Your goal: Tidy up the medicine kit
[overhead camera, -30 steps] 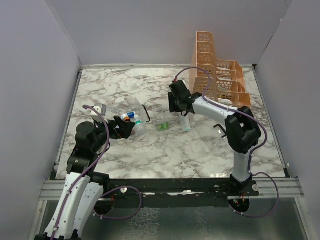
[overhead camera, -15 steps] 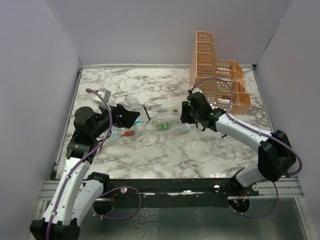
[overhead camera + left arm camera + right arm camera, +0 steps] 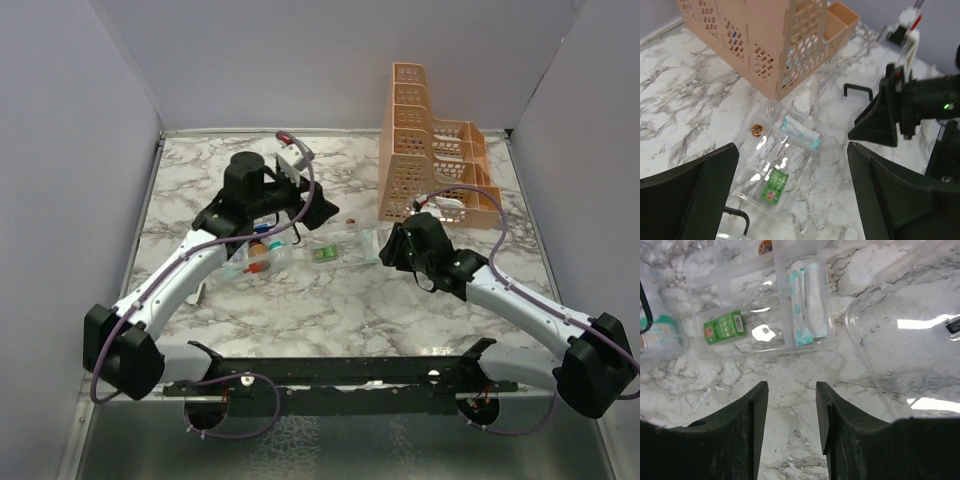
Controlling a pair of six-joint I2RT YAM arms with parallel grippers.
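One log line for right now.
left gripper: open, empty | right gripper: open, empty, near clear tray | clear tray: green packet inside

Bright, even light; glare spots on medicine kit (image 3: 760, 305).

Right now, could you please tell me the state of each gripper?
Left gripper: open, holding nothing.
Right gripper: open, holding nothing.

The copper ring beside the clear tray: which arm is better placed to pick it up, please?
Probably the left: the left pincer stands wide open close to the ring, while the right pincer sits across the tray.
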